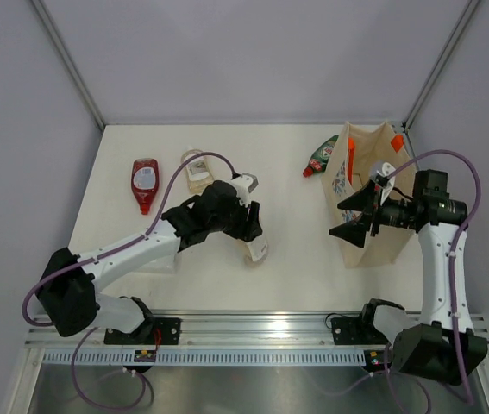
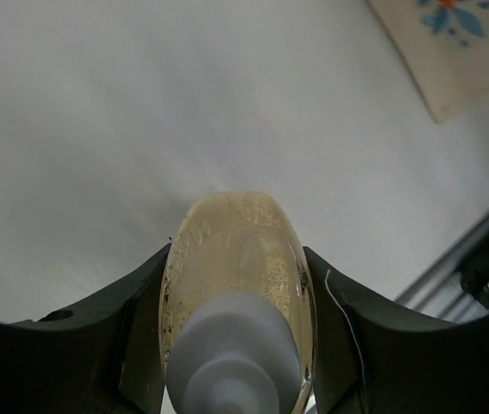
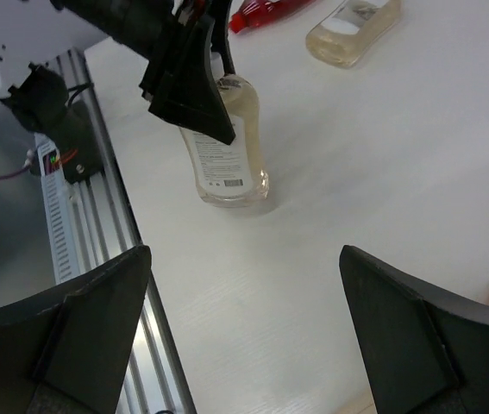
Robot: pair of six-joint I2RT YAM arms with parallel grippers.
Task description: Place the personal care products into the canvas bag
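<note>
Clear pale-yellow bottle (image 2: pixel 235 276) is pinched at its sides by the jaws of the left gripper (image 1: pixel 251 226), cap toward the wrist, mid-counter. It is likely gripped for carrying to the canvas bag (image 1: pixel 391 241), which is stood open at the right. Right gripper (image 1: pixel 352 216) is held at the bag's left side, jaws spread and empty, probably to take the bottle from the left gripper. Red bottle (image 1: pixel 145 183), second clear bottle (image 1: pixel 197 172) and green red-capped bottle (image 1: pixel 320 158) are seen lying further back, the green one just beside the bag. White matte counter (image 1: pixel 296 259) is enclosed by grey panel walls (image 1: pixel 253 52).

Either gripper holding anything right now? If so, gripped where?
Left gripper is shut on the clear pale-yellow plastic bottle, fingers pinching its sides at the upper end, near the white cap. Right gripper is open and empty.
</note>
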